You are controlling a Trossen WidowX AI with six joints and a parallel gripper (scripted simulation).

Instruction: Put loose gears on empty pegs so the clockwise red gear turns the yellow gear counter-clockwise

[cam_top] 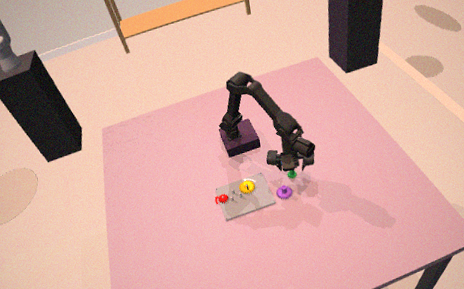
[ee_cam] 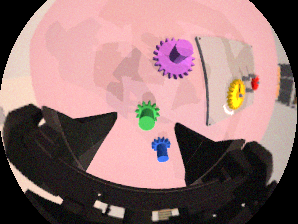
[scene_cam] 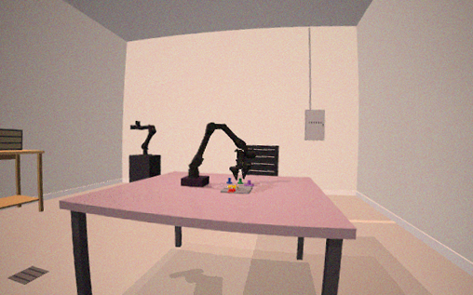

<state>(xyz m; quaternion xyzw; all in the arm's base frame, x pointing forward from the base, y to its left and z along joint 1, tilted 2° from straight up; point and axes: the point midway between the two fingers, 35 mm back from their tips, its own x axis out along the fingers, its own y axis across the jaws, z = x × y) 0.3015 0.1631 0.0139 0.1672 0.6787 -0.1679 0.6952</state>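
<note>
The grey board (cam_top: 253,208) (ee_cam: 215,65) carries the red gear (cam_top: 223,198) (ee_cam: 255,83) and the yellow gear (cam_top: 243,188) (ee_cam: 234,95), with a few short bare pegs (cam_top: 240,196) between them. A large purple gear (cam_top: 280,194) (scene_cam: 249,183) (ee_cam: 166,64) stands on the table beside the board. A green gear (cam_top: 292,175) (scene_cam: 240,181) (ee_cam: 147,122) and a small blue gear (scene_cam: 229,181) (ee_cam: 161,149) stand nearby; the arm hides the blue one in the top view. My gripper (cam_top: 292,166) (scene_cam: 240,177) is open and empty, above the green gear, which shows between the fingertips in the wrist view.
The arm's base block (cam_top: 244,143) (scene_cam: 195,181) stands on the pink table (cam_top: 167,278) (scene_cam: 202,206), behind the board in the top view. The purple gear lies between the green gear and the board's near right side. Black pedestals stand on the floor beyond the table.
</note>
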